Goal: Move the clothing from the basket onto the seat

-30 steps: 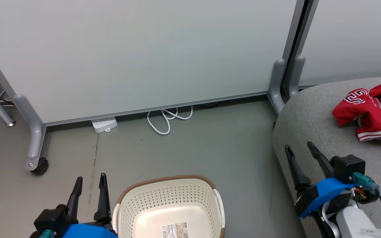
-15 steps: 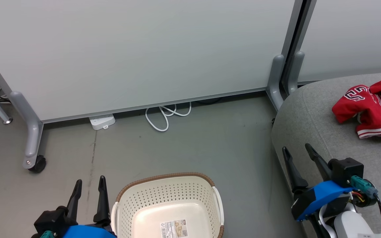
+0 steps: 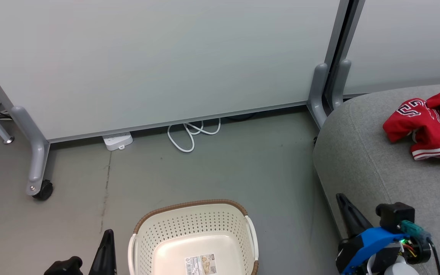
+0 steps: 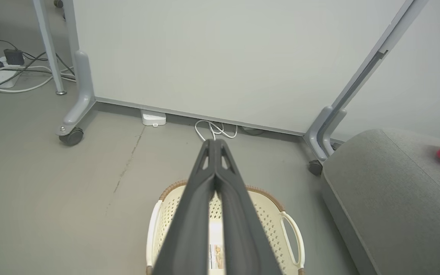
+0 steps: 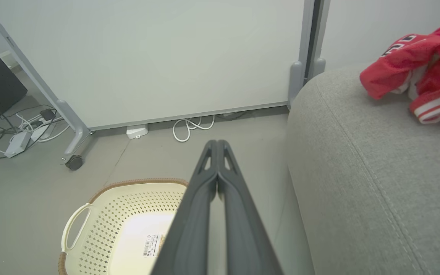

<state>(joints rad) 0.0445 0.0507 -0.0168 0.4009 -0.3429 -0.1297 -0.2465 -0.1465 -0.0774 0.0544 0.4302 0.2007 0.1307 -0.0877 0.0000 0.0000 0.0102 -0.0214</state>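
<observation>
Crumpled red clothing (image 3: 430, 130) lies on the soft grey seat (image 3: 365, 160). The plastic basket (image 3: 193, 223) has little holes. The left gripper (image 4: 215, 143) and right gripper (image 5: 217, 143) are closed.

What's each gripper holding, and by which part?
Nothing. The left gripper and right gripper are both shut with nothing between their fingers. The clothing lies on the seat; the basket looks empty.

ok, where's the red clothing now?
Head view, far right: the red fabric clothing lies on the grey upholstered sofa seat, apart from the cream perforated basket.
</observation>
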